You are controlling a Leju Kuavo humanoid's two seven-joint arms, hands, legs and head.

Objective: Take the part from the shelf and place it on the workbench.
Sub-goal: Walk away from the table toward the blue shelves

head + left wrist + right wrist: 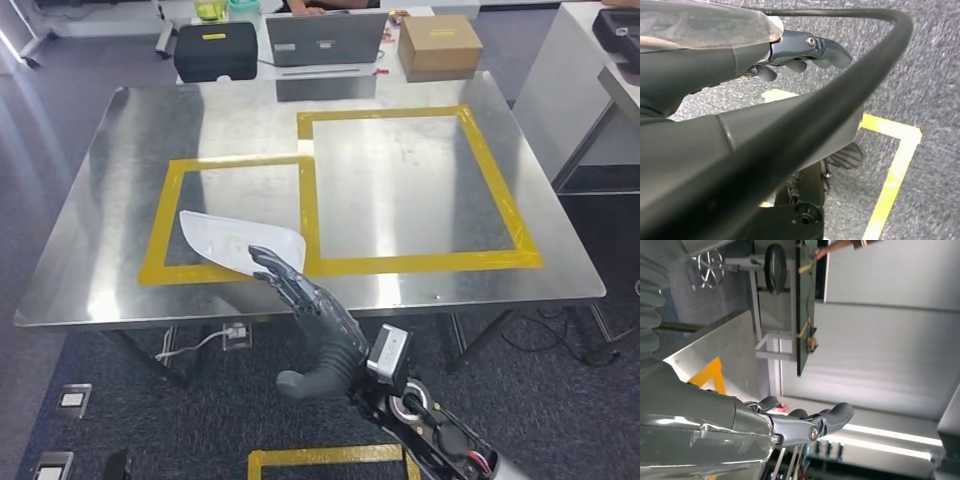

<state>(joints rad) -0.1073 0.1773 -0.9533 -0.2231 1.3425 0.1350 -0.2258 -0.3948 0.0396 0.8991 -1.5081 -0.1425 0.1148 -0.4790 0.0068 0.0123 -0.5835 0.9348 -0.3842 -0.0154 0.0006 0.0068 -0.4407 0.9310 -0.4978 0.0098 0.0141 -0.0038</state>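
1. The robot's right hand [317, 325] reaches over the near edge of the shiny steel workbench [113, 210], fingers stretched out nearly flat with the thumb sticking out sideways, gripping nothing. Fingertips look to be just touching the near right edge of the flat white curved plastic part [234, 240], can't say for sure.
2. That part lies on the bench across the near strip of the smaller yellow tape rectangle [170, 190].
3. No readable writing anywhere.
4. Left wrist view has the left hand [806, 52] hanging over grey carpet, fingers loosely extended, holding nothing.
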